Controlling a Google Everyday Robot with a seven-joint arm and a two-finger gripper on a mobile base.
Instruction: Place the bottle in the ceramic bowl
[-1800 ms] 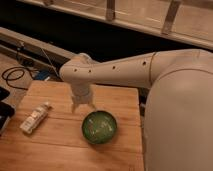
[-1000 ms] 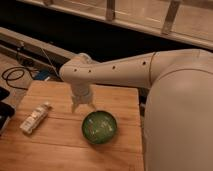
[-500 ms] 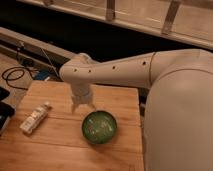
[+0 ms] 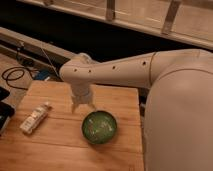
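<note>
The bottle (image 4: 34, 118) is small, slim and cream-white with a pale label and lies on its side near the left edge of the wooden table (image 4: 55, 150). The ceramic bowl (image 4: 100, 127) is round, glossy green with a speckled inside, and sits at the table's middle right. My gripper (image 4: 83, 106) hangs from the white arm, pointing down over the table between the two, just up and left of the bowl's rim and well right of the bottle. It holds nothing.
The white arm (image 4: 130, 70) reaches in from the right and its bulky body (image 4: 180, 115) is to the right of the table. A black cable (image 4: 12, 77) lies on the floor at left. A dark object (image 4: 4, 112) sits at the table's left edge.
</note>
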